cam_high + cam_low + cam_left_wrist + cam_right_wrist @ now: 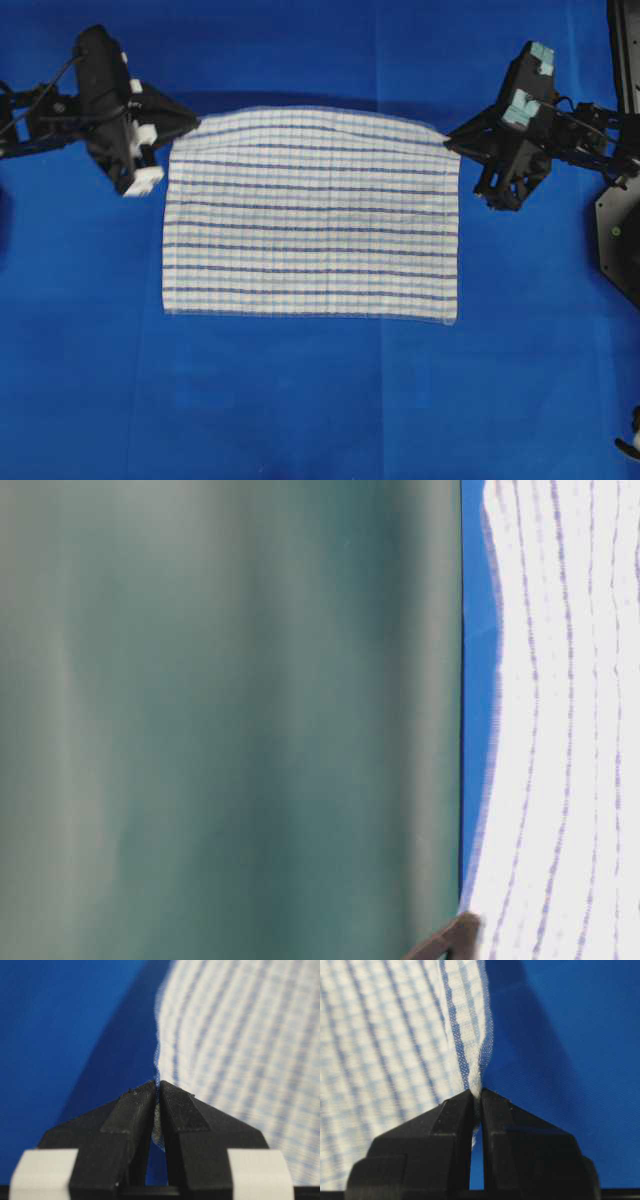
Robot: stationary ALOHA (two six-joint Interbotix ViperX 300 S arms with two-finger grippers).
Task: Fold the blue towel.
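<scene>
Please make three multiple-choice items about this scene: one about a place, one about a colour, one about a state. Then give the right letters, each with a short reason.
1. Where does each gripper hold the blue towel?
A. at the two far corners, at the top of the overhead view
B. at the two near corners
C. at the middle of its long edges

2. What colour is the table covering?
A. green
B. solid blue
C. white

3. How do the jaws of the left gripper stand?
A. wide open above the cloth
B. shut on nothing
C. shut on the towel's edge

Answers: 1 A, as the left gripper and the right gripper meet the cloth at its top corners in the overhead view; 2 B, blue shows all around the towel; 3 C, the left wrist view shows cloth pinched between the closed jaws.
</scene>
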